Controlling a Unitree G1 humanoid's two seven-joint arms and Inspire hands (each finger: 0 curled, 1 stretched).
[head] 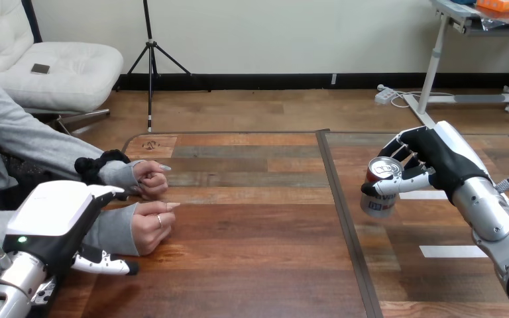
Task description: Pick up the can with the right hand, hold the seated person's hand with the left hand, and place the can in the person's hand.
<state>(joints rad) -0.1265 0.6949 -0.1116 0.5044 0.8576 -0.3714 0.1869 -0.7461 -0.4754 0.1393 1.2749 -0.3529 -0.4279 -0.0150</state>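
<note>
The right hand (437, 159) is closed on the can (379, 189) over the right half of the counter (258, 252), its thumb (397, 186) across the can's front and its fingers curled behind the rim (whether the base touches the wood is hard to say). The can stands upright, well apart from the person. At the left side the person's nearer hand (151, 225) and the person's farther hand (149, 177) rest on the counter, both loosely curled. The left hand (56, 218) sits over the nearer hand's grey sleeve, just behind the wrist; whether it grips cannot be told.
</note>
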